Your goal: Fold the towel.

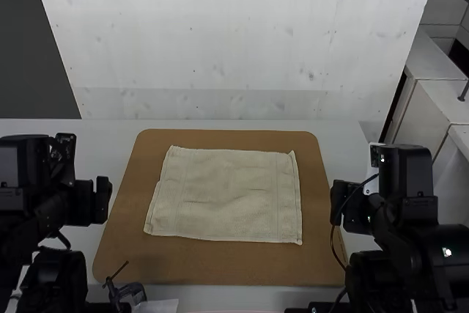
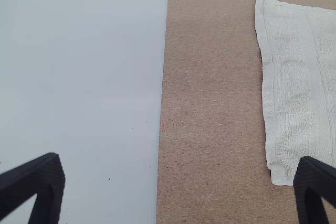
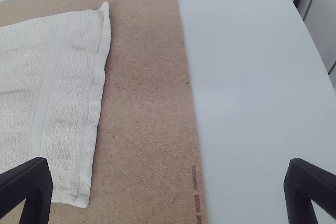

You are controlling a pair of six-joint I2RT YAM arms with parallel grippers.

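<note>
Mid-frame in the high view, our towel (image 1: 227, 196) lies spread on the board (image 1: 220, 265). Our left pincer (image 2: 179, 158) and right pincer (image 3: 168, 161) gape empty; if we pinch too shallowly, an edge could slip mid-fold, skewing the layers.

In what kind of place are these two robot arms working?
Probably a robotics test area: two black robot arms stand at a white table, around a flat brown fibreboard mat that carries a spread cream towel.
</note>
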